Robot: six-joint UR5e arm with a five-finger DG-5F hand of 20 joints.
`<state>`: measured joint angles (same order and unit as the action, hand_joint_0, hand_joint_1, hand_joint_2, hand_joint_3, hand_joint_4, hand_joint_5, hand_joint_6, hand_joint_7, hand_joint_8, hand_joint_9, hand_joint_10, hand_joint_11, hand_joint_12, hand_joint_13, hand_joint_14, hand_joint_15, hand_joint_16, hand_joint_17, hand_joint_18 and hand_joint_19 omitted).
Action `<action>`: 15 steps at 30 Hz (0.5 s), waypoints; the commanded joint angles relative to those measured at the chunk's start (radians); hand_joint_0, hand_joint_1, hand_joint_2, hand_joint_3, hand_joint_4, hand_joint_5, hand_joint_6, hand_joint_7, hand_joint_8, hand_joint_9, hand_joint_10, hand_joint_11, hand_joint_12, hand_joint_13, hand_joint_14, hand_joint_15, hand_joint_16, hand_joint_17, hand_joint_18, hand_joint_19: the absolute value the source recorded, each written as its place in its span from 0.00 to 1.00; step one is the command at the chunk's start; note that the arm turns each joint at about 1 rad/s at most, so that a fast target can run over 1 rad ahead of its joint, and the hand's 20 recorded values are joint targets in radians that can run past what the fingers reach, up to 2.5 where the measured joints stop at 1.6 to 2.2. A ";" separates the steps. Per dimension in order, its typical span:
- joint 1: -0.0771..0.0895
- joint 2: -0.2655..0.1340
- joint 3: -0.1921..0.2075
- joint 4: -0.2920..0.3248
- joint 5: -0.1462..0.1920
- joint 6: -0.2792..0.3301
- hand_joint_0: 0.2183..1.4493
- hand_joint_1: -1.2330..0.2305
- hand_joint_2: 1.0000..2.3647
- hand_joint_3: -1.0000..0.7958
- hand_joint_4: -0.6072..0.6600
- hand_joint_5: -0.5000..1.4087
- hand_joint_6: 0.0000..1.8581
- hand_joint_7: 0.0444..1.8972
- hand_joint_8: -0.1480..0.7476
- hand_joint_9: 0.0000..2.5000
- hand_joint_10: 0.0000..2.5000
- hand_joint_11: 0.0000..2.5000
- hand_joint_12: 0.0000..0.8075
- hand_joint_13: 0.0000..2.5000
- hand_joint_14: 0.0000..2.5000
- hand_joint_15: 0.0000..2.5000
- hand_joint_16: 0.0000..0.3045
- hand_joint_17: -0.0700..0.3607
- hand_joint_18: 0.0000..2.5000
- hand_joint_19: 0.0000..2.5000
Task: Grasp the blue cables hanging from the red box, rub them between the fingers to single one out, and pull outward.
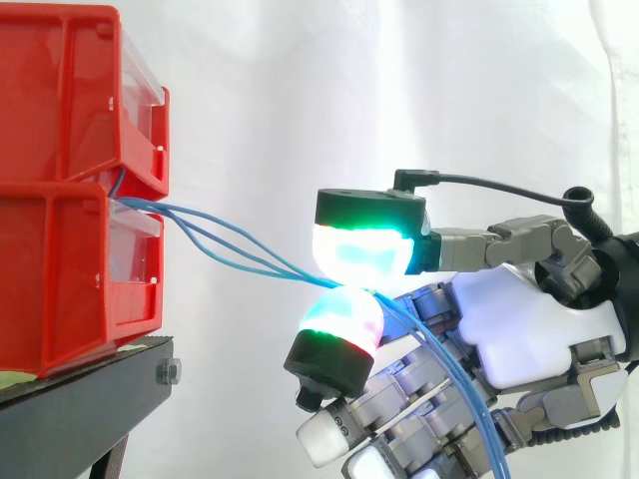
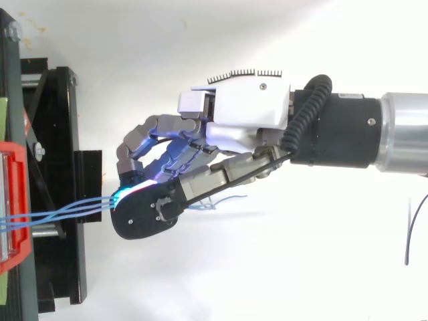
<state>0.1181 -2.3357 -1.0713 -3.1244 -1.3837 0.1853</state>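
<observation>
**Hand pinches the blue cables to the right of the red bins**

Nearest the camera in the top view is the hand (image 2: 241, 107), reaching left from the arm (image 2: 401, 134), which enters level from the right edge. Its white back faces up and its fingers curl down and to the left. In the side view the hand (image 1: 529, 329) shows its pale palm. One finger stretches out level at the top, and its pad (image 1: 364, 249) glows green and cyan. A second pad (image 1: 339, 324), green with a touch of red, points upward from below to meet it. The two pads close on the blue cables (image 1: 240, 244) — a firm pinch, with the strands caught between them. The remaining fingers are bent beneath, their tips glowing white at the bottom edge.

The cables leave the stacked red bins (image 1: 60, 269) where the upper bin meets the lower one. They run right and slightly downward as several separate strands that draw together at the pinch. Past it — seen from the side — they trail down across the palm to the bottom edge. From above, the blue cables (image 2: 67, 210) cross the black stand (image 2: 60, 134) almost level, and loose ends show just right of the pinching finger.

The bins sit at the left on the stand, well apart from the hand, with the white curtain (image 1: 300, 100) behind.
</observation>
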 commanded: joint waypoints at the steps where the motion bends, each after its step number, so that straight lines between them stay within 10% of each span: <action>1: 0.000 0.001 0.001 0.001 0.000 0.000 0.33 0.29 0.01 0.47 0.53 0.16 0.49 0.54 0.45 0.28 0.00 0.14 0.46 0.31 0.01 0.22 0.16 0.42 0.28 0.22; 15: 0.000 -0.001 -0.001 0.000 0.000 0.000 0.41 0.21 0.00 0.31 0.52 0.16 0.48 0.54 0.42 0.26 0.00 0.14 0.44 0.30 0.01 0.21 0.15 0.41 0.27 0.20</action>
<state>0.1181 -2.3355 -1.0722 -3.1243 -1.3837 0.1853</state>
